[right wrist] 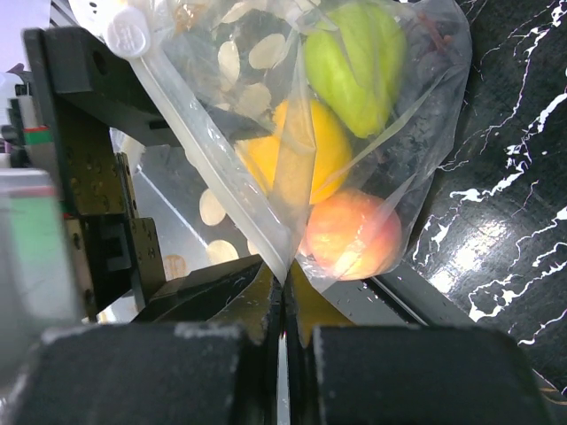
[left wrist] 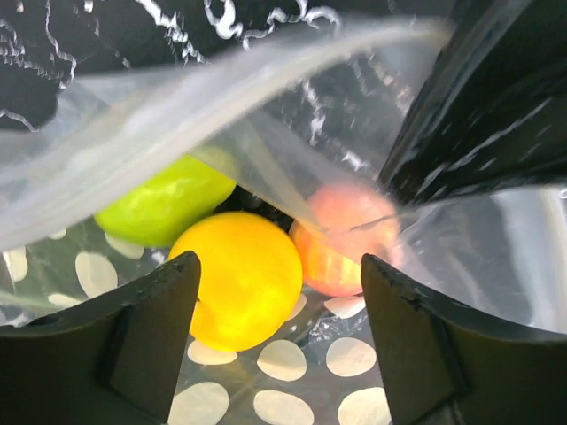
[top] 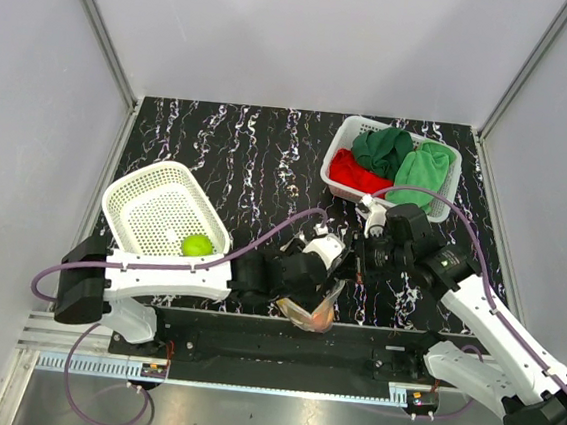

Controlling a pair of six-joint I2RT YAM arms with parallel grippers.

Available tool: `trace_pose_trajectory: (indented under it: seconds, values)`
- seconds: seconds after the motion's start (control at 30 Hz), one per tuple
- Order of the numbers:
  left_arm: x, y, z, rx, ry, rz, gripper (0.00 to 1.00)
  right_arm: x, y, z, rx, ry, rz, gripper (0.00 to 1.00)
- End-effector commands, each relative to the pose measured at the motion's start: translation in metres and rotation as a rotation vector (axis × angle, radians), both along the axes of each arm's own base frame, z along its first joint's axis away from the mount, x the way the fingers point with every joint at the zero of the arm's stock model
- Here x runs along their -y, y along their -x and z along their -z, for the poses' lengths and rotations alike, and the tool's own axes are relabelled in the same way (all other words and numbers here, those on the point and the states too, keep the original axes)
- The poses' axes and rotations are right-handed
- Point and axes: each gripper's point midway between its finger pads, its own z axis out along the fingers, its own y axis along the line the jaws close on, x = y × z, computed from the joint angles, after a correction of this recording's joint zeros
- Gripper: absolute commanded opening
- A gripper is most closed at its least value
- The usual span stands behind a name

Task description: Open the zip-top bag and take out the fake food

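The zip-top bag (top: 312,311) hangs at the table's front edge, clear with white dots, its mouth open. In the left wrist view the bag (left wrist: 292,363) holds a yellow fruit (left wrist: 239,279), an orange-pink peach (left wrist: 341,239) and a long, lobed green piece (left wrist: 164,204). My left gripper (left wrist: 279,263) is open with its fingers inside the bag's mouth, the yellow fruit against the left finger (left wrist: 142,328). My right gripper (right wrist: 283,276) is shut on the bag's edge (right wrist: 266,235) below the zip strip. A green apple (top: 197,245) lies in the white basket (top: 135,193) on the left.
A white basket (top: 342,148) at the back right holds red and green cloths (top: 399,161). The two arms meet over the front middle of the black marbled table (top: 248,159). The frame rail runs just below the bag.
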Motion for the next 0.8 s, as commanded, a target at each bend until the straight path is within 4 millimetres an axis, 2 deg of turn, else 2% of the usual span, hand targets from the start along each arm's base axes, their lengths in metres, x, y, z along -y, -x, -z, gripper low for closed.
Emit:
trace_pose_trajectory:
  seconds: [0.0, 0.13, 0.33, 0.4, 0.63, 0.7, 0.77]
  values:
    - [-0.017, 0.001, 0.016, 0.006, -0.074, -0.043, 0.80, -0.003, -0.003, -0.007, 0.025, -0.014, -0.012, 0.00]
    - [-0.022, 0.005, 0.031, -0.018, -0.112, -0.057, 0.80, -0.004, -0.004, -0.005, 0.017, -0.010, -0.013, 0.00]
    - [-0.035, -0.001, 0.051, -0.009, -0.144, -0.147, 0.79, -0.005, -0.005, -0.002, 0.005, -0.005, -0.010, 0.00]
    - [-0.034, -0.004, 0.056, -0.001, -0.152, -0.161, 0.79, -0.006, -0.006, 0.000, -0.001, -0.006, -0.009, 0.00]
    - [-0.035, -0.007, 0.090, 0.004, -0.220, -0.210, 0.76, -0.007, -0.006, 0.002, -0.010, -0.003, -0.010, 0.00]
    - [-0.036, -0.008, 0.097, 0.007, -0.225, -0.220, 0.69, -0.007, -0.007, 0.004, -0.016, -0.001, -0.009, 0.00]
    - [-0.035, -0.008, 0.092, 0.021, -0.207, -0.228, 0.57, -0.008, -0.006, 0.003, -0.017, -0.003, -0.015, 0.00]
